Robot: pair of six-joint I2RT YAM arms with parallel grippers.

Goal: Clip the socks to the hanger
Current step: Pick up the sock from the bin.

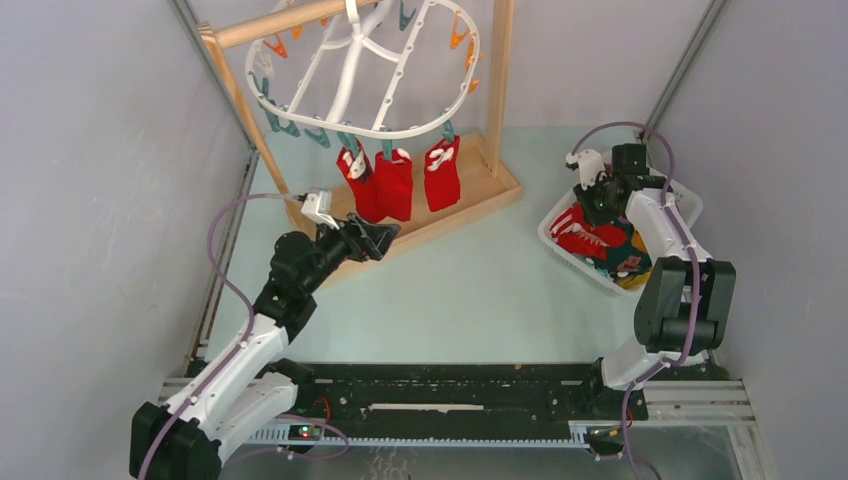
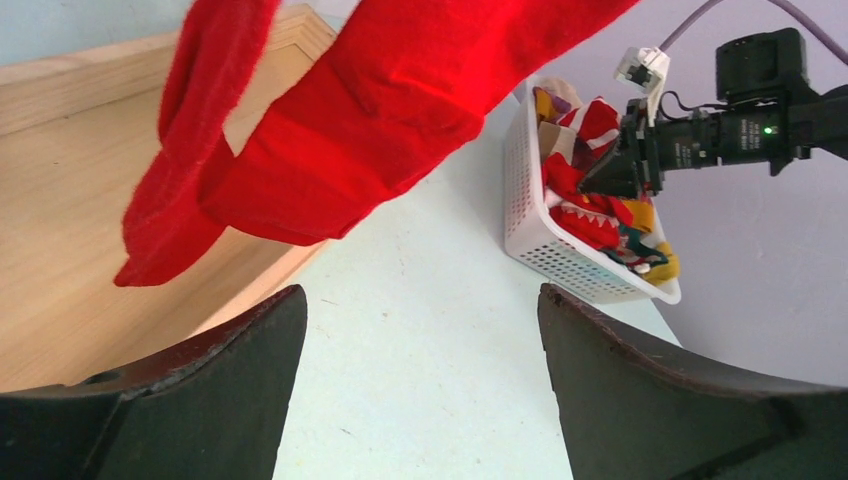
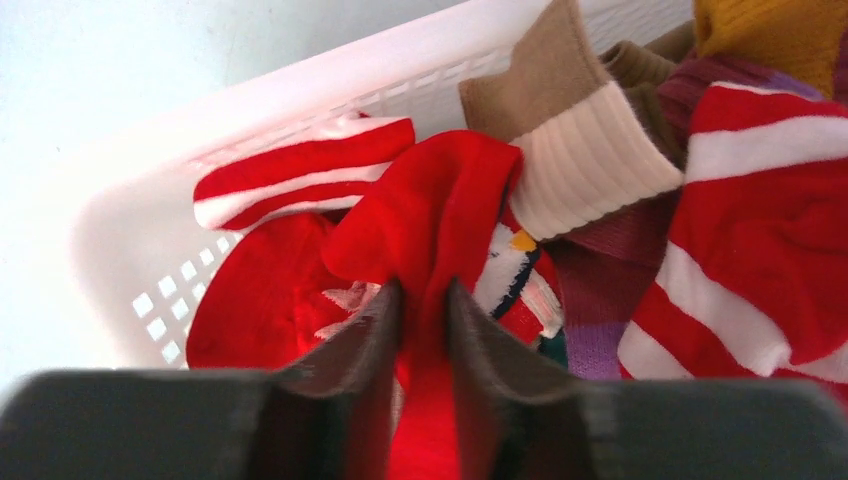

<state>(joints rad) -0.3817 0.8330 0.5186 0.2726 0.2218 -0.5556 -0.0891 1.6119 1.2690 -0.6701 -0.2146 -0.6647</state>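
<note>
- Socks [image 1: 395, 185]: three hung clipped on the hanger [image 1: 352, 75]; I saw more in the basket [image 2: 570, 270].
- Left jaws stood released; right jaws clenched a red sock [image 3: 440, 200].

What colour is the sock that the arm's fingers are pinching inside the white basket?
The sock is plain red, clearest in the right wrist view.

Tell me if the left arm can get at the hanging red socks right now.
Probably yes. The left arm holds its jaws open right by the red socks clipped to the hanger, with nothing between them.
</note>
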